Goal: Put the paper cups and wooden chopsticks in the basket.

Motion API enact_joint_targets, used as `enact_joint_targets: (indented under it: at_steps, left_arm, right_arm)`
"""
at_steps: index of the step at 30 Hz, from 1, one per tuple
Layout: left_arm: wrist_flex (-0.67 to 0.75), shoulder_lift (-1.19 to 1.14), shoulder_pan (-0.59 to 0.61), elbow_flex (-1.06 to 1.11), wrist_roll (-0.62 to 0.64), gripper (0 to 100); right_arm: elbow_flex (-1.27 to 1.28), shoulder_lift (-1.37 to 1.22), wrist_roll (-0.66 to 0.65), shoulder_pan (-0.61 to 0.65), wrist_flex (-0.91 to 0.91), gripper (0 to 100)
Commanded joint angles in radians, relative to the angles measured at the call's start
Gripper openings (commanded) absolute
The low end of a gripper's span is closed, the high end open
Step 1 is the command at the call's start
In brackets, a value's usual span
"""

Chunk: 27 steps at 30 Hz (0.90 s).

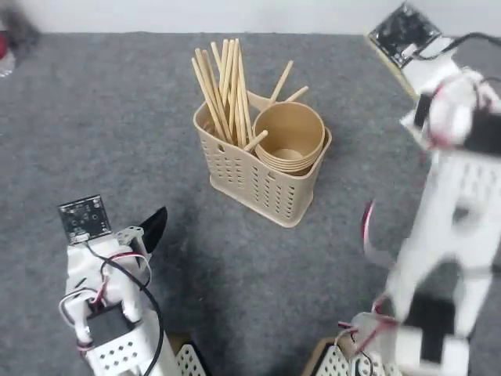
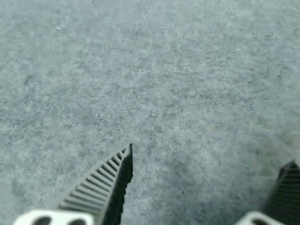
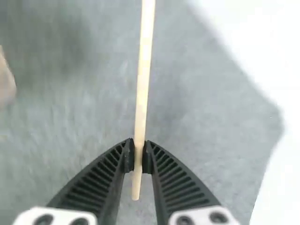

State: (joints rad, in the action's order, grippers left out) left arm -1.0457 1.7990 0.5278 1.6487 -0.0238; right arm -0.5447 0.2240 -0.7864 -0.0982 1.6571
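**High view with both wrist views.** The left arm (image 1: 106, 313) sits at the near-left corner of the desk (image 1: 94, 117), folded low, with its wrist tipped toward the grey, felt-like surface. The left pincer (image 2: 211, 157) is released. Its two ribbed black fingers (image 2: 110, 183) stand wide apart over bare desk with nothing between them. Whether they touch the surface cannot be told.

The right arm (image 1: 450, 196) rises along the right edge of the desk, its white links blurred and its wrist toward the far-right corner. The right pincer (image 3: 138, 146) is clenched on a single chopstick (image 3: 144, 70), gripped near one end. A short stub shows behind the fingertips, and the long remainder runs straight out ahead of them, above the grey surface near where it ends. This stick is pale, smooth wood.

The basket (image 1: 258, 184) stands upright about midway between the left and right edges of the desk, somewhat nearer the far edge and well apart from both arms. It is beige plastic with rows of small holes in its walls. On its side toward the left edge it holds a bundle of chopsticks (image 1: 223, 86), standing on end, leaning and fanning out above the rim. A few more sticks lean behind and beside the stack of paper cups (image 1: 290, 133), which fills the side toward the right edge. The cups are tan and nested, mouths up, with their rims just above the basket's rim.
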Motion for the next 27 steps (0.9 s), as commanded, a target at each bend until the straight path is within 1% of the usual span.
enact_joint_targets:
  at_steps: [1,3,6,8,13,16,18,22,27]
  left_arm:
    - [0.018,0.002,-0.008,-0.005,-0.006,44]
    - [0.018,0.002,-0.008,-0.005,-0.006,44]
    - [0.018,0.002,-0.009,-0.005,-0.006,44]
    - [0.02,0.002,-0.009,-0.005,-0.006,44]
    - [0.025,0.002,-0.011,0.002,-0.006,44]
    - [0.023,0.002,-0.057,0.007,-0.006,44]
    - [0.02,0.002,-0.077,0.01,-0.008,44]
    - [0.025,0.002,-0.083,0.018,-0.008,44]
    - [0.025,0.002,-0.084,0.019,-0.008,44]
  right_arm:
    - [0.018,0.225,0.281,0.073,0.002,0.7]
    - [0.06,0.289,0.42,0.139,-0.028,0.7]
    - [0.15,0.374,0.548,0.268,-0.136,0.7]
    - [0.219,0.42,0.577,0.363,-0.226,0.7]
    - [0.41,0.481,0.577,0.593,-0.452,0.7]
    - [0.529,0.481,0.574,0.702,-0.591,0.7]
    - [0.626,0.469,0.574,0.74,-0.73,0.7]
    - [0.778,0.397,0.572,0.745,-1.021,0.7]
    - [0.858,0.237,0.578,0.73,-1.273,0.7]
